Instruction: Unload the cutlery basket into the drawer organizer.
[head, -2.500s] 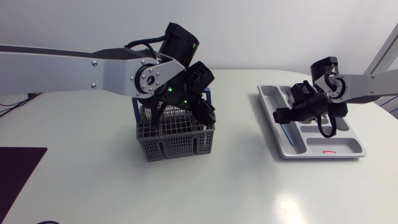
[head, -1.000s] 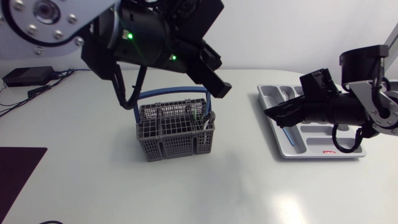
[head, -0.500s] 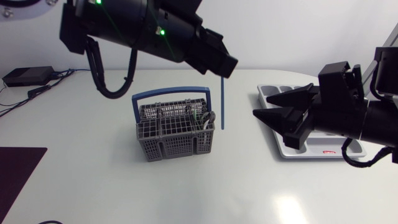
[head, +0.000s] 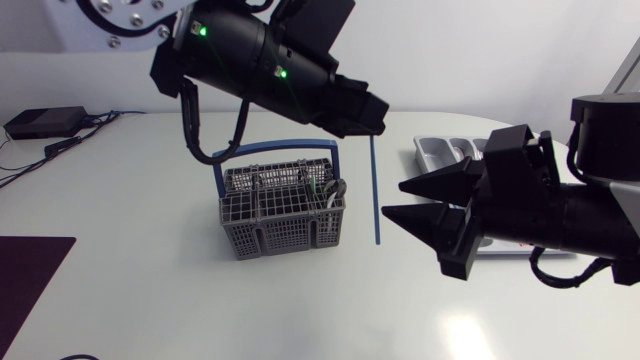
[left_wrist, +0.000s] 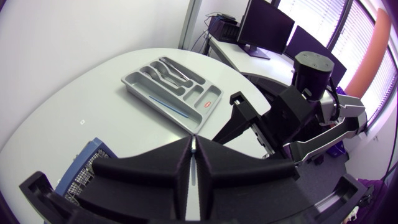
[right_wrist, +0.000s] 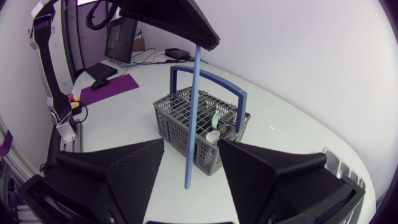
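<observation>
My left gripper (head: 371, 127) hangs above the table to the right of the grey cutlery basket (head: 283, 213), shut on the top of a long thin blue stick (head: 375, 190) that dangles straight down. In the left wrist view the stick's end (left_wrist: 194, 149) shows between the pressed fingers. My right gripper (head: 395, 202) is open, its tips just right of the stick. In the right wrist view the stick (right_wrist: 192, 106) stands between the spread fingers of the right gripper (right_wrist: 191, 146) without touching either. The grey drawer organizer (head: 437, 150) is mostly hidden behind my right arm.
The basket has a blue handle (head: 275, 150) and holds metal cutlery (head: 331, 193) at its right end. The organizer (left_wrist: 134, 84) holds spoons (left_wrist: 172, 68) and a blue piece (left_wrist: 165, 102). A dark mat (head: 25, 275) lies at the table's left edge.
My left gripper has carried the blue stick up out of the basket and to the right. My right gripper has come left off the organizer toward the stick, its fingers open about as wide as before.
</observation>
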